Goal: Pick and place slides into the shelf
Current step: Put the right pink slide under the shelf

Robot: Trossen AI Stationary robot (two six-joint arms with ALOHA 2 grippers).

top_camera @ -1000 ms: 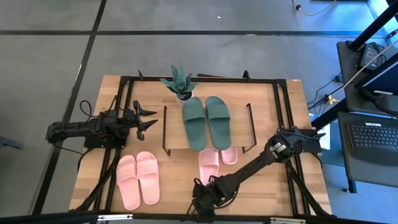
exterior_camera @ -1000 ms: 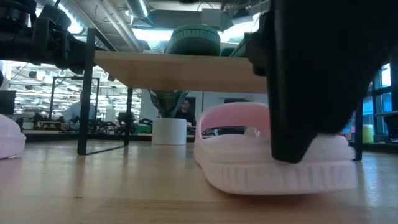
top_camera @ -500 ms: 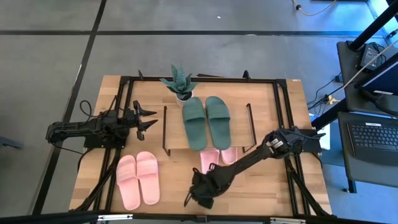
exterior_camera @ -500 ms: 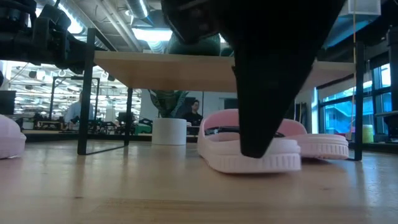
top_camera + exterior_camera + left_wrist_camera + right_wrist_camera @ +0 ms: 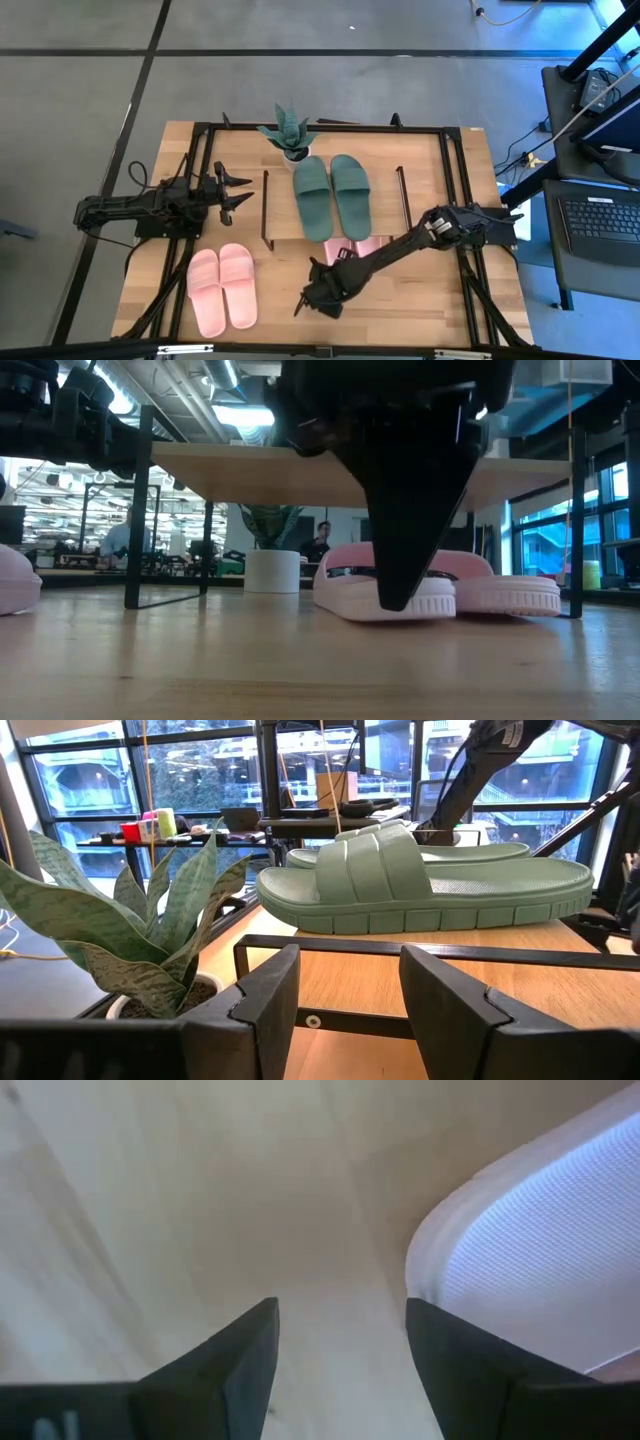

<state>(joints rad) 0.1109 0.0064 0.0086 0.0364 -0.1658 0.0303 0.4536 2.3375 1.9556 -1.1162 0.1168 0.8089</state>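
A dark green pair of slides (image 5: 332,195) lies on the shelf's wooden top board (image 5: 385,215). One pink pair (image 5: 348,250) sits on the table, mostly under that board (image 5: 250,465), heels toward the near edge. Another pink pair (image 5: 222,288) lies on the table at the near left. My right gripper (image 5: 322,290) points down, open, just in front of the left under-shelf slide's heel (image 5: 345,595), with only bare table between its fingers (image 5: 340,1330). My left gripper (image 5: 235,190) waits open and level, left of the shelf. My right gripper has the outer side of one finger (image 5: 470,1370) against the rim of the pink slide's heel end (image 5: 425,1270). The fingers point down from above, and nothing is between them. The slide lies flat on the table, its toe end under the shelf.
A potted plant (image 5: 288,130) stands at the far edge behind the shelf. Thin black wire legs (image 5: 138,510) carry the shelf board at each side. The table's near middle (image 5: 280,310) shows bare wood. A black frame runs around the table.
My right gripper has moved toward the table's far edge, toward the shelf, and has tipped more upright. The pink slide in front of it has slid along the table farther under the shelf board, beside its mate.
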